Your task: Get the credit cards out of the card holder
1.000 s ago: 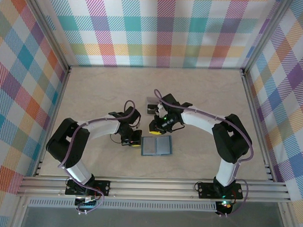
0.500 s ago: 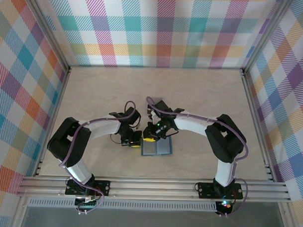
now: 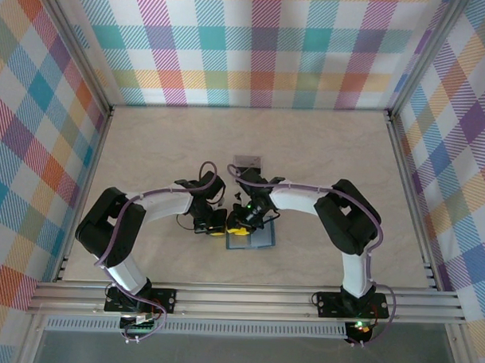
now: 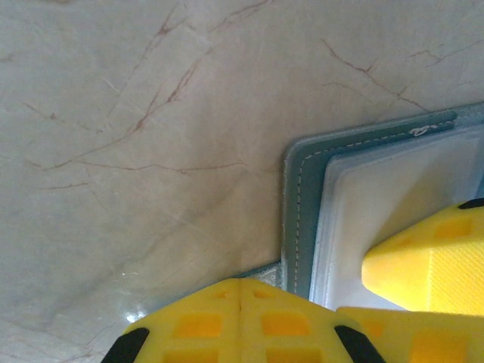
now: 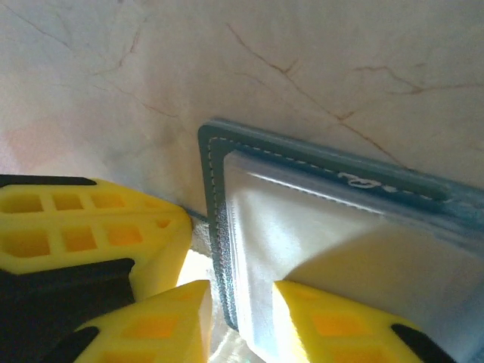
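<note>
**A:** Both arms are bent in over the middle of the counter (image 3: pixel 331 145). The card holder (image 3: pixel 258 241) lies open and flat there, on the near side of the 2 wrists.

**B:** The left jaws are clenched. In the left wrist view the yellow fingers (image 4: pixel 219 299) meet with no gap, and nothing is between them. They sit at the holder's left edge (image 4: pixel 301 219).

**A:** Pressing on it?

**B:** I cannot tell. The teal edge runs right up to them.

**A:** Now the right jaws. They are parted and grasping nothing, and they straddle that same stitched edge (image 5: pixel 215 189). 1 fingertip (image 5: pixel 325 318) rests on the pale inner panel (image 5: pixel 340 242). The other is off the holder, over bare counter.

**B:** The left arm's fingers are just to the left of them, close beside the holder's corner.

**A:** And the cards?

**B:** 1 credit card (image 3: pixel 247 162) lies flat on the counter on the far side of the wrists. It is grey with a dark band and is apart from the holder.

**A:** Anything under that pale panel?

**B:** I cannot tell from here. The surface is smooth and blurred.
</note>
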You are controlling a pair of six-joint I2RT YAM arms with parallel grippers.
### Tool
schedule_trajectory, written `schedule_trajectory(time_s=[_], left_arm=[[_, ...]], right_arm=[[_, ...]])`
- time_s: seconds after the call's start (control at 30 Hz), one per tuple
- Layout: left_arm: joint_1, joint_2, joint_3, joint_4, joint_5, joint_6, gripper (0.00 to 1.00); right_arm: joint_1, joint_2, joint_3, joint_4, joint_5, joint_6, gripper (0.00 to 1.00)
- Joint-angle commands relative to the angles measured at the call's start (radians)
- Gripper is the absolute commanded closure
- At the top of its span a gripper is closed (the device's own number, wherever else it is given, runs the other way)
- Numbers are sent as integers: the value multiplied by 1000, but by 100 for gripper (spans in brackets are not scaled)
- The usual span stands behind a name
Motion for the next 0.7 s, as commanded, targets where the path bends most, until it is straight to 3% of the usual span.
schedule_trajectory(time_s=[0.0,0.67], left_arm=[[-3,17,-21,-12,-6,17,99],[-3,42,-25,0,7,26,99]], right_arm=[[16,18,18,-166,144,-34,62],[77,-10,159,-452,452,-89,32]])
